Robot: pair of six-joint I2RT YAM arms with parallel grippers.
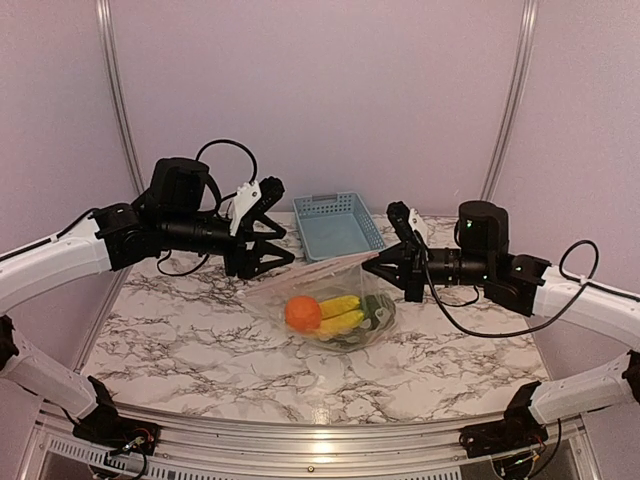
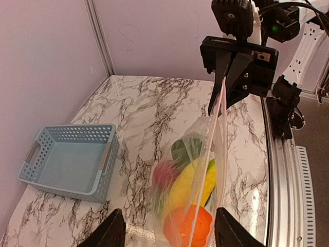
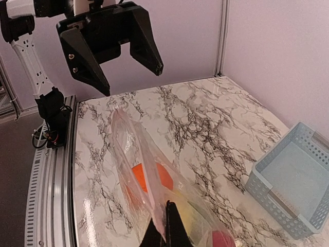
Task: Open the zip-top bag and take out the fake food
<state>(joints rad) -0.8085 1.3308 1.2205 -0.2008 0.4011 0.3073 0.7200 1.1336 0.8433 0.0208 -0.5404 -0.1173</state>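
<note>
The zip-top bag (image 1: 335, 300) is clear plastic and hangs down to the table from its whitish zip strip. My right gripper (image 1: 372, 264) is shut on one end of that strip and holds it up. It also shows in its own view (image 3: 167, 226) and in the left wrist view (image 2: 222, 100). Inside the bag lie the orange ball (image 1: 302, 312), yellow banana (image 1: 340, 312), dark green vegetable (image 1: 378, 310) and pink-red fruit (image 2: 165, 172). My left gripper (image 1: 275, 225) is open and empty, just above the bag's other end, and the bag (image 2: 195, 190) lies between its fingers in its own view.
A light blue lattice basket (image 1: 338, 225) stands empty at the back of the marble table, behind the bag; it also shows in the left wrist view (image 2: 69, 162) and the right wrist view (image 3: 293, 185). Metal rails run along the table's edges.
</note>
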